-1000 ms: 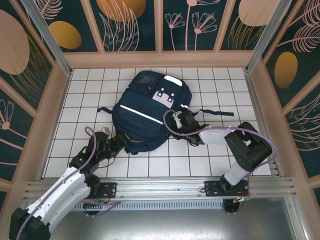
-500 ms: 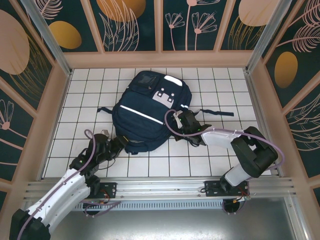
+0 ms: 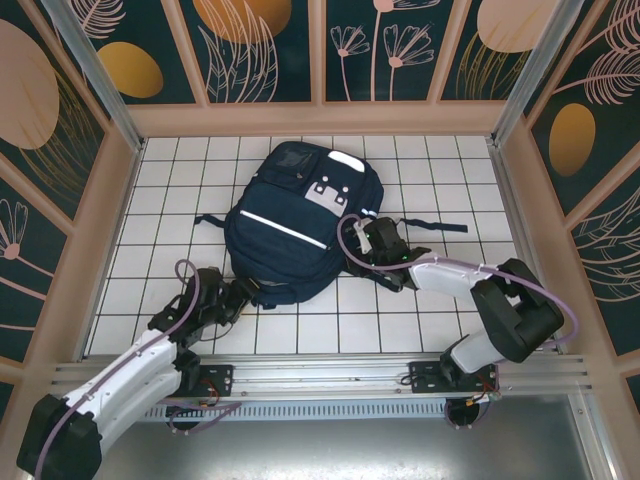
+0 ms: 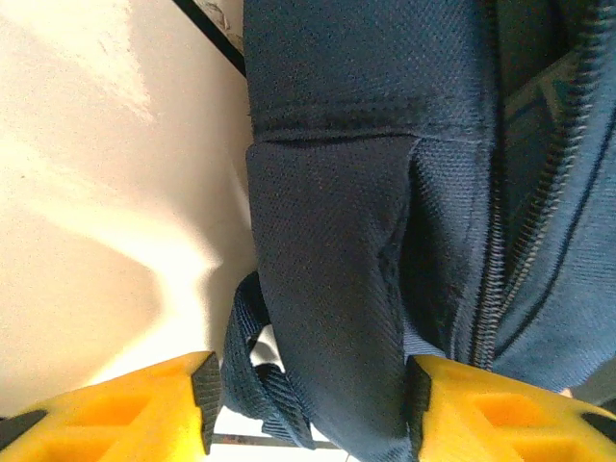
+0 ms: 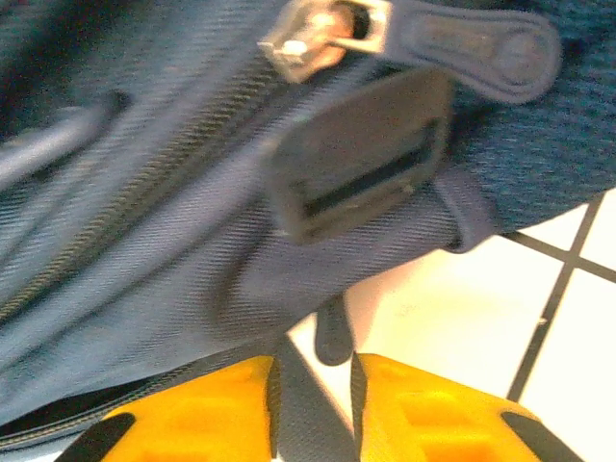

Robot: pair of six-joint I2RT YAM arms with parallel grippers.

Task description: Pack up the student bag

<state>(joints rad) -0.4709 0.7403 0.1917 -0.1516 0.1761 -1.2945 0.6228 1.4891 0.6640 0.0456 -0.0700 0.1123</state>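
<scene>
The student bag (image 3: pixel 290 215) lies flat mid-frame in the top view on the tiled table (image 3: pixel 180 200), zip side toward the bottom, and has barely shifted vs a sec ago. What changed is the arms. The right gripper (image 3: pixel 368 232) has stayed at the bag's right edge, its elbow swinging out to the lower right. The left gripper (image 3: pixel 246 291) has slid slightly down at the bag's lower-left corner.

Up close, the left fingers (image 4: pixel 207 395) are spread w/ a fold of navy fabric standing between them, beside the zipper (image 4: pixel 500 250); we see no squeeze on it. The right fingers (image 5: pixel 385 395) sit nearly together w/ a thin strap (image 5: pixel 332 337) in the gap, just below the buckle (image 5: pixel 361 168) and zip pull (image 5: pixel 308 34). We can't tell if they actually pinch it.

We read this as re-gripping, not packing. The bag's zip is only partly open, so the opening step looks unfinished.
</scene>
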